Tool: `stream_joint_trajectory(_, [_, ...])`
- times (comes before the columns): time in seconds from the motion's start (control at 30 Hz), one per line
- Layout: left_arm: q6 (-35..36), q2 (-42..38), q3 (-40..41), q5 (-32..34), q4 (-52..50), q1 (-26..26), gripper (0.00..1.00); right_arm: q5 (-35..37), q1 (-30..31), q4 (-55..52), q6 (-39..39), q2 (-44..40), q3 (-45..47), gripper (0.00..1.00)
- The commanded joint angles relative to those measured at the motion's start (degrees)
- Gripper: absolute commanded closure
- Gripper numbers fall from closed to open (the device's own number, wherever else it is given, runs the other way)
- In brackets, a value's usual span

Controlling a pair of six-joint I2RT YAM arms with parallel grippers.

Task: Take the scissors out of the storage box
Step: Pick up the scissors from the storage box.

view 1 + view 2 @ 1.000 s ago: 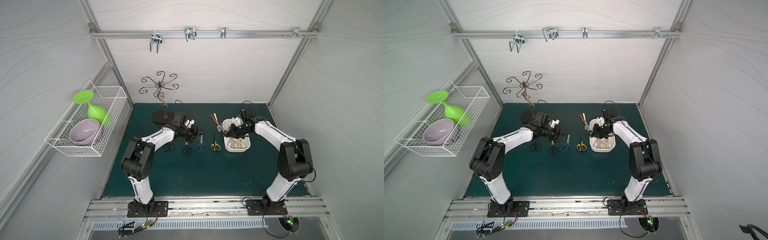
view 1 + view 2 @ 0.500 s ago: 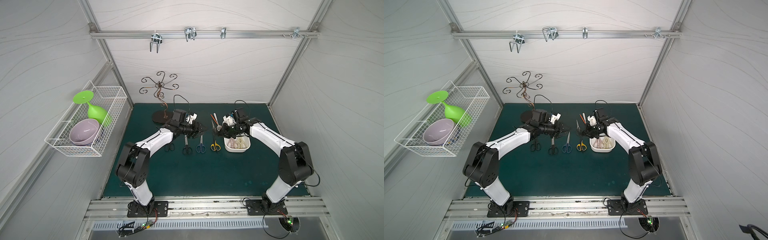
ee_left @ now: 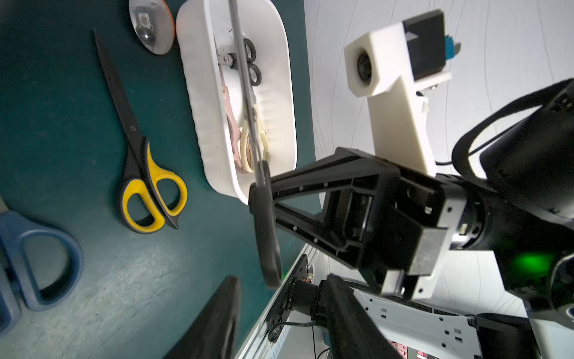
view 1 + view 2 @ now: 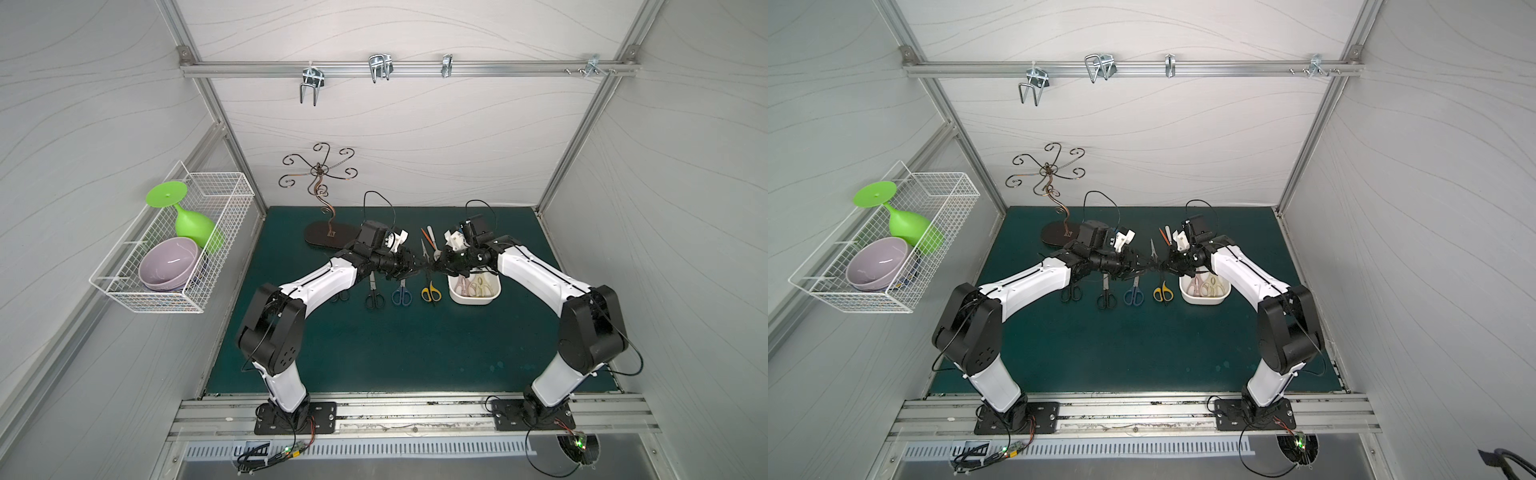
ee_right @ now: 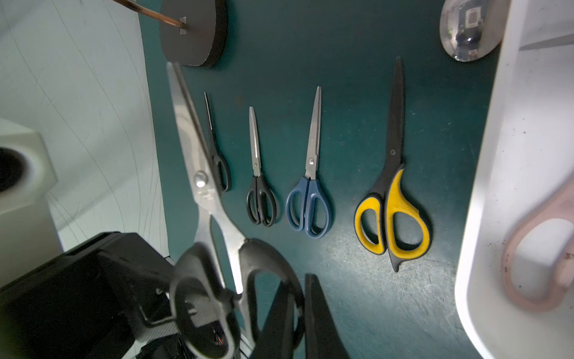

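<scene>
I see the right gripper (image 3: 259, 189) pinched shut on the handle of the black-handled scissors (image 5: 202, 183), holding them in the air just beside the storage box (image 3: 198, 102), on its side toward the loose pairs. The left gripper (image 3: 282, 277) is spread, one finger on either side of the handle's free end; I can't tell if they touch it. Inside the box are cream shears (image 3: 243, 146), pink shears (image 3: 231, 124) and a small black pair (image 3: 229, 59). Flat on the tabletop (image 5: 341, 77) beside the box, nearest first, are yellow-and-black scissors (image 5: 393, 217), blue scissors (image 5: 309, 205), small black scissors (image 5: 261, 199) and a last black pair (image 5: 220, 167), partly hidden by the held blades. A spoon (image 3: 152, 31) sits just beside one end of the box.
</scene>
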State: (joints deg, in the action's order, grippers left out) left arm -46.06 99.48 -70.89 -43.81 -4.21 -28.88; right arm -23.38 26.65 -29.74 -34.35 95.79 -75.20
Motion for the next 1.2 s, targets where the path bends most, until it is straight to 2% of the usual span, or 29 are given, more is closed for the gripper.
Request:
stream_joint_trajectory(0.0, [1.24,1.66,-2.69,2.19,0.56,-0.21,0.56,-0.13,0.40,0.34,-0.46,-2.09,-1.12,0.90])
stream_joint_trajectory(0.2, [0.15,2.81,-2.56,2.76,2.12,-0.28,0.71,0.25,0.48,0.72,-0.95,-2.72,-0.38,0.89])
stream_joint_trajectory(0.73, [-3.26,3.52,-1.55,2.59,6.31,-0.38,0.93,-0.27,1.12,1.21,-1.19,-2.61,-0.05,0.88])
stream_joint_trajectory(0.87, [-3.42,3.46,-1.10,2.21,6.48,-0.28,0.95,-0.44,1.12,1.33,-0.72,-2.39,-0.18,0.83])
stream_joint_trajectory(1.03, [-4.51,3.35,0.35,0.98,7.55,0.20,0.95,0.57,1.04,0.78,0.03,-2.24,-0.55,0.65])
stream_joint_trajectory(1.17, [-3.65,1.76,3.75,-0.03,6.23,2.65,0.95,4.12,0.41,-1.27,2.61,-3.91,-1.42,0.60])
